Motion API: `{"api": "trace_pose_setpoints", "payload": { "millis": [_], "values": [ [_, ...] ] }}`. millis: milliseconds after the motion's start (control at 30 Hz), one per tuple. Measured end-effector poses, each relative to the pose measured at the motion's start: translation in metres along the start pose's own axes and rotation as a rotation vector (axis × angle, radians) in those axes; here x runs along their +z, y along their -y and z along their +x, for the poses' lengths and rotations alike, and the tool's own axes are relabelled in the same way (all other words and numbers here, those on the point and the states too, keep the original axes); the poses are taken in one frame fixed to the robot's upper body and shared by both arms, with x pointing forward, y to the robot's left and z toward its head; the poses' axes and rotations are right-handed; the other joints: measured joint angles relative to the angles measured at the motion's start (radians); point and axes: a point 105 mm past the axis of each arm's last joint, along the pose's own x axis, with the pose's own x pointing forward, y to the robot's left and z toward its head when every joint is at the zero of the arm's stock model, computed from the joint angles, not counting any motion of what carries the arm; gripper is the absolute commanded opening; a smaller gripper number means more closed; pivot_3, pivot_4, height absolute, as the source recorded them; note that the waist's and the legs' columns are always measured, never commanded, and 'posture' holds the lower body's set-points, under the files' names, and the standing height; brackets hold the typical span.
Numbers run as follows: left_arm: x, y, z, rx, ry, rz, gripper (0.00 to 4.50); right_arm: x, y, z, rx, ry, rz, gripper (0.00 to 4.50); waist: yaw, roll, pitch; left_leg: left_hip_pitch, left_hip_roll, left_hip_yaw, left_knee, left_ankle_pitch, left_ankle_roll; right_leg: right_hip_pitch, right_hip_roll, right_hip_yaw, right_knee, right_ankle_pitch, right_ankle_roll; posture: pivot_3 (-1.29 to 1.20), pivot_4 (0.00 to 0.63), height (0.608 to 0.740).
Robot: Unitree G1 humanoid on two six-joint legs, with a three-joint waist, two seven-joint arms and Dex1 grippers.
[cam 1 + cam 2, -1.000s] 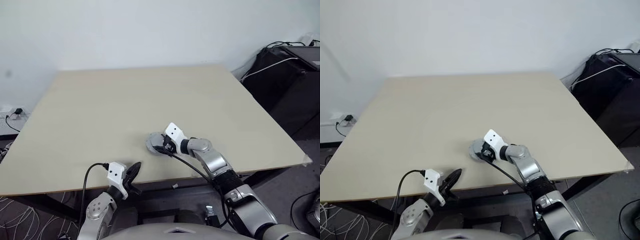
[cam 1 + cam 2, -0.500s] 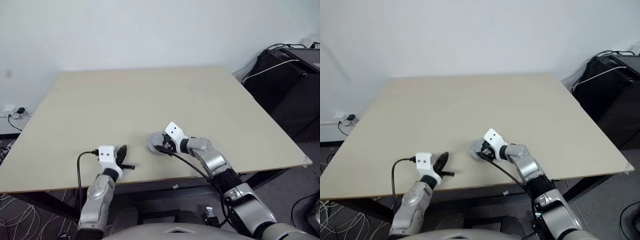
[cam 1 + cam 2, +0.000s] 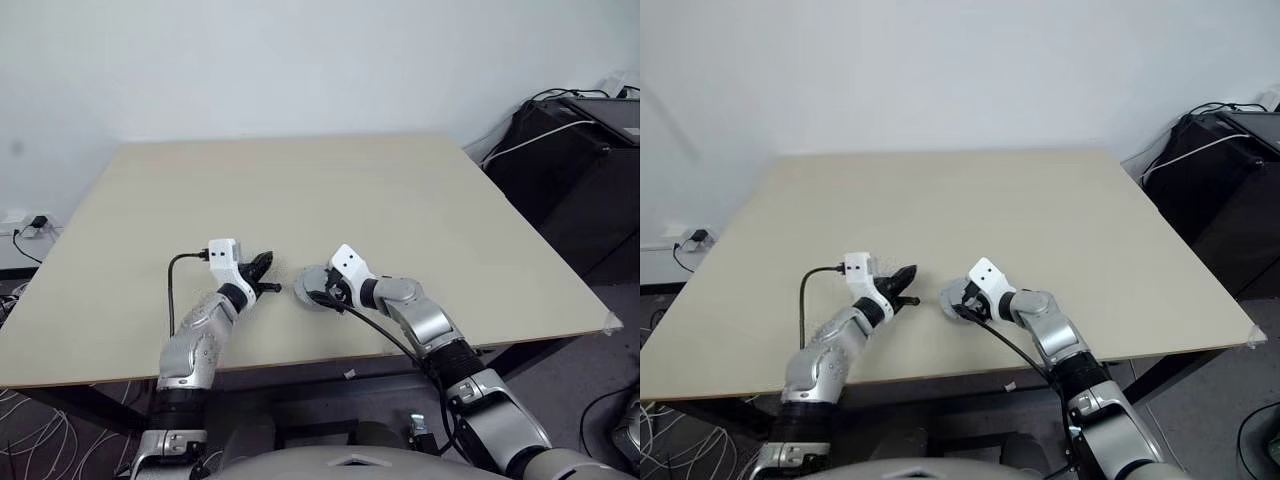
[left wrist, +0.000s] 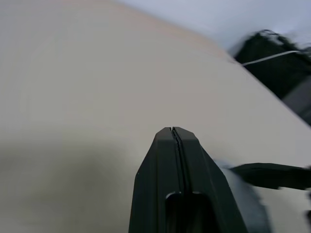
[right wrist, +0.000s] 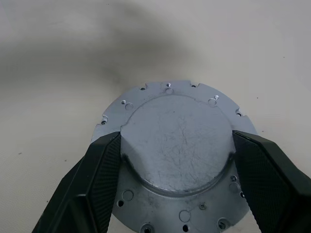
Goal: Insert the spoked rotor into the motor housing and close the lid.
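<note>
The lid [image 5: 177,145], a flat grey metal disc with a raised round centre, lies on the table [image 3: 300,190] near its front edge. My right gripper [image 3: 318,292] comes at it from the right, and its two black fingers [image 5: 97,184] press against both sides of the raised centre. My left gripper [image 3: 265,265] hovers just left of the lid, pointing past it. Its fingertips [image 4: 173,130] are pressed together with nothing between them. The spoked rotor and the motor housing are hidden or out of view.
The pale wooden tabletop stretches wide behind and beside the lid. Black equipment with cables [image 3: 580,150] stands past the table's right edge. A wall socket with a cable [image 3: 30,225] sits low at the left.
My left arm has come up from near the table's front edge and moved forward over the tabletop to just left of the lid. The right gripper and the lid have stayed put.
</note>
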Motion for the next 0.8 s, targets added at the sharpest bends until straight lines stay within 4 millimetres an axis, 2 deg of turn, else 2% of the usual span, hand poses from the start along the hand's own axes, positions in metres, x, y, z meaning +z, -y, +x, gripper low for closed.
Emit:
{"api": "trace_pose_setpoints", "payload": {
  "millis": [200, 433, 800],
  "values": [
    [-0.01, 0.008, 0.004, -0.108, -0.12, -0.068, 0.0, 0.001, -0.001, -0.001, -0.008, 0.004, 0.003, 3.2, 0.0, 0.0, 0.0, 0.0, 0.0, 0.0, 0.0, 0.0, 0.0, 0.0, 0.0, 0.0, 0.0, 0.0, 0.0, 0.0, 0.0, 0.74],
    [-0.026, 0.004, 0.008, -0.116, -0.242, -0.122, 0.0, 0.001, -0.002, -0.002, -0.012, 0.006, 0.008, 3.2, 0.0, -0.001, 0.001, 0.0, 0.0, 0.0, 0.0, 0.0, 0.0, 0.0, 0.0, 0.001, -0.001, -0.001, 0.0, 0.0, 0.0, 0.74],
    [-0.041, 0.011, 0.016, -0.134, -0.335, -0.097, 0.0, 0.001, -0.003, -0.002, -0.016, 0.011, 0.007, 3.2, 0.001, -0.001, 0.001, 0.0, 0.0, 0.0, -0.003, 0.0, 0.0, -0.002, -0.002, 0.001, -0.001, -0.001, -0.001, 0.0, 0.0, 0.74]
  ]
}}
